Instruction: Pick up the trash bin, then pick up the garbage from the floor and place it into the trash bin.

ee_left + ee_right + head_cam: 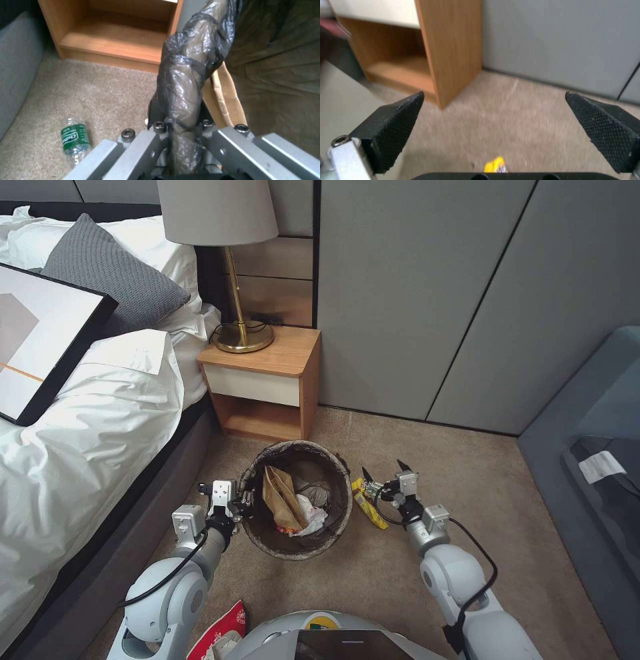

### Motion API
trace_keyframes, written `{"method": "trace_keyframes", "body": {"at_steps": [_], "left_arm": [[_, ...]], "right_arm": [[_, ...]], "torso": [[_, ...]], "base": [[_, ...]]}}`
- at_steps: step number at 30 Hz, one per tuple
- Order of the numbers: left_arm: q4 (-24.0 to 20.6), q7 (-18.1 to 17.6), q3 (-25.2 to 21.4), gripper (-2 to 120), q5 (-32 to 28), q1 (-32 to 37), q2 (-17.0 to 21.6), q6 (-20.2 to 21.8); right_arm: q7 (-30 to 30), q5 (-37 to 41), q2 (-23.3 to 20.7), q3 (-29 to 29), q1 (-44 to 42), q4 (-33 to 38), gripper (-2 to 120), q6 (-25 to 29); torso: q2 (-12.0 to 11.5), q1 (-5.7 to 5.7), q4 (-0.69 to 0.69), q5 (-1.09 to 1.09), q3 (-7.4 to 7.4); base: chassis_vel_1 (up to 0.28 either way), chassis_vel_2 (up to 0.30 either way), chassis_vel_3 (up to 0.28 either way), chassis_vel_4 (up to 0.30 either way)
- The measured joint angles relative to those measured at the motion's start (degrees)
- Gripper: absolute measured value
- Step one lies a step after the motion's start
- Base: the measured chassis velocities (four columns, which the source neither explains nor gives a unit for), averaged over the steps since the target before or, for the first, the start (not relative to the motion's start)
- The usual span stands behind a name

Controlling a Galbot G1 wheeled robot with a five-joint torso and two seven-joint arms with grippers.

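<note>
The trash bin (297,500) is held above the carpet (467,493) before the nightstand (263,383), holding a brown paper bag (280,493) and white tissue (310,513). The left gripper (245,503) pinches its bag-lined rim (186,82). Just beside the bin's other side, the right gripper (384,469) hangs spread wide over a yellow wrapper (369,503). A green bottle (74,140) lies near the left gripper.

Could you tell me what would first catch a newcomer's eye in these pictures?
The trash bin, held at its bag-lined rim by the left claw and already holding a brown paper bag. Beside it, the open right claw hovers over a yellow wrapper on the carpet.
</note>
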Motion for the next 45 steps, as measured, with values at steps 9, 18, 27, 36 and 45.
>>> {"method": "trace_keyframes", "body": {"at_steps": [9,18,27,36,45], "left_arm": [[-0.47,-0.05,-0.29,0,0.07,0.1,0.1,0.11],[-0.46,-0.07,-0.2,0,0.18,0.06,-0.1,0.11],[-0.46,-0.08,-0.27,0,0.24,0.08,-0.14,0.12],[-0.36,-0.11,-0.33,0,0.59,0.21,-0.59,0.13],[-0.23,-0.14,-0.28,0,1.07,0.41,-1.1,0.13]], "right_arm": [[0.3,1.22,0.73,-3.36,7.62,-12.9,100,-3.42],[-1.02,2.58,1.11,-4.96,12.74,-22.47,100,-3.46],[-1.24,3.4,1.14,-5.33,14.2,-24.61,100,-3.9],[-1.63,5.01,0.88,-6.96,19.03,-30.61,100,-5.96],[-1.92,3.54,1.84,-8.68,24.35,-39.59,100,-5.43]], "torso": [[0.0,0.0,0.0,-0.01,0.0],[0.0,0.0,0.01,-0.01,0.0],[0.0,0.0,0.0,-0.01,0.0],[0.0,0.0,0.0,-0.01,0.0],[0.0,0.0,0.01,-0.01,0.0]], "base": [[0.0,0.0,0.0,0.0],[0.0,0.0,0.0,0.0],[0.0,0.0,0.0,0.0],[0.0,0.0,0.0,0.0],[0.0,0.0,0.0,0.0]]}}
